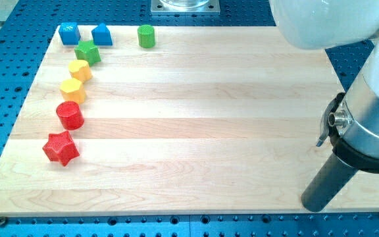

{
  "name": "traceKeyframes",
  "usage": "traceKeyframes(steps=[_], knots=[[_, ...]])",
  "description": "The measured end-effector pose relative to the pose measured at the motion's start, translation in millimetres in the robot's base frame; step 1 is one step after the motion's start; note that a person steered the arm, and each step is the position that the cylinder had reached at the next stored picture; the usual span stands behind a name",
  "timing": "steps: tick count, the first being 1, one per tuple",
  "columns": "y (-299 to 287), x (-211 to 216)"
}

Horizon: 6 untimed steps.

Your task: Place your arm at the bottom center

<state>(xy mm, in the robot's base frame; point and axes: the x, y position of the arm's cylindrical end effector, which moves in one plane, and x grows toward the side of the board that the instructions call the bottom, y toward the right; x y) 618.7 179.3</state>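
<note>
Pale wooden boards make up the table, which sits on a blue perforated base. My tip, the lower end of a dark grey rod under a white and silver arm, rests near the table's bottom right corner, well apart from every block. This arm carries no gripper, so nothing opens or closes.

All blocks but one lie along the view's left in a curved line: a red star lowest, a red cylinder above it, then a yellow-orange hexagon, a yellow block, a green star, a blue cube-like block and a blue house-shaped block. A green cylinder stands alone near the top edge. Bare wood spans the bottom centre.
</note>
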Motion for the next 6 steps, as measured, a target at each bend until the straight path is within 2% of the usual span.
traceKeyframes(steps=[2, 3, 6], knots=[[-0.8, -0.1], [-27.3, -3.5], [-176.8, -0.1]])
